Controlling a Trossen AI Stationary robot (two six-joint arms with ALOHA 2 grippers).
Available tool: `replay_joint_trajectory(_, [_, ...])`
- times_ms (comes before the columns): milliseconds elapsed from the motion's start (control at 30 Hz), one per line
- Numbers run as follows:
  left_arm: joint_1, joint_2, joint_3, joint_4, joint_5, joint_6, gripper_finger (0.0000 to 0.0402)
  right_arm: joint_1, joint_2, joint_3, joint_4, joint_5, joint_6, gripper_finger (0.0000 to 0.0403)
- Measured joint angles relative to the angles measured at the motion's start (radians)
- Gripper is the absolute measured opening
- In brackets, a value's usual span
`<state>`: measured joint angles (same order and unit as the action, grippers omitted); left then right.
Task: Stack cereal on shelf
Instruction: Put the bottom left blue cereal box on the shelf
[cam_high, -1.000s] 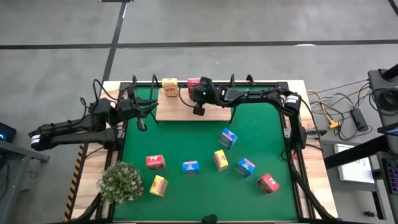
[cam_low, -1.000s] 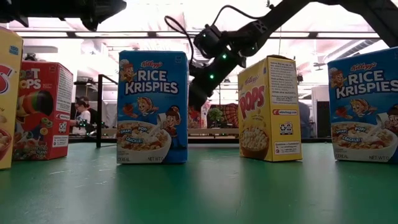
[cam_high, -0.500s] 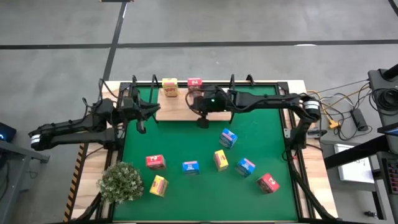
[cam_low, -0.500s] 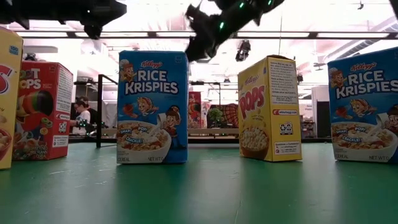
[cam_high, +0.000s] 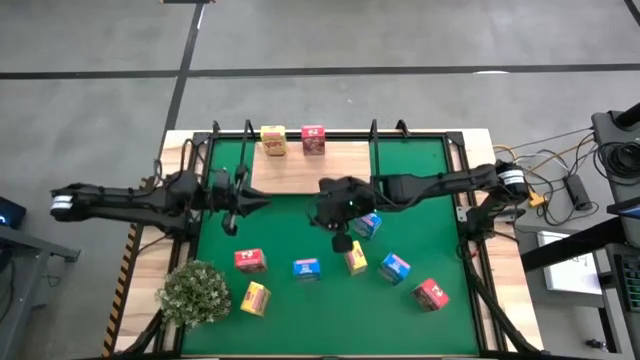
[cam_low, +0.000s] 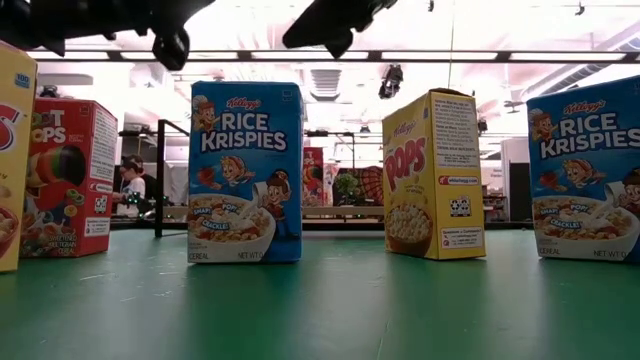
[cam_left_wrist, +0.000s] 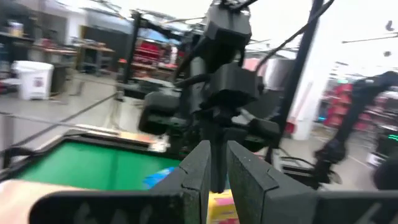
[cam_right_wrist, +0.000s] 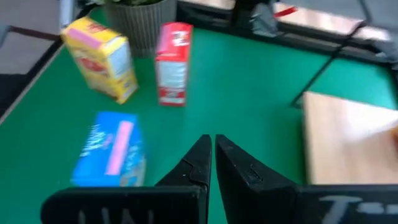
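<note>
Right tool (cam_high: 342, 242) hangs mid-mat, fingers pressed together and empty, a yellow carton (cam_high: 355, 257) just below it and a blue carton (cam_high: 367, 222) beside; behind it the shelf (cam_high: 345, 165) carries two cartons; left tool (cam_high: 236, 205) waits off left, also pressed together

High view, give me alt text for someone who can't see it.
Two cereal cartons, yellow and pink-red, stand on the wooden shelf at the far edge of a green mat. Seven more are scattered on the mat, with both dark arms reaching over it and a plant at a near corner.
</note>
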<state>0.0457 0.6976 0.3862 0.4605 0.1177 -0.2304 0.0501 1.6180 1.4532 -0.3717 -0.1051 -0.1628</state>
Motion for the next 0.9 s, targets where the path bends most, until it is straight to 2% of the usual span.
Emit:
replay_joint_trajectory(467, [-0.181,0.198,0.0,0.224,-0.005,-0.026,0.0036,0.147,0.036,0.0,-0.027,0.011,0.119,0.0012])
replay_joint_trajectory(667, [-0.254,0.327,0.001,0.379,-0.005,-0.024,0.0036,0.207,0.079,0.0,-0.008,0.167,0.094,0.0012])
replay_joint_trajectory(900, [-0.306,0.427,0.002,0.486,-0.005,-0.025,0.0036,0.242,0.101,-0.001,0.011,0.186,0.125,0.0012])
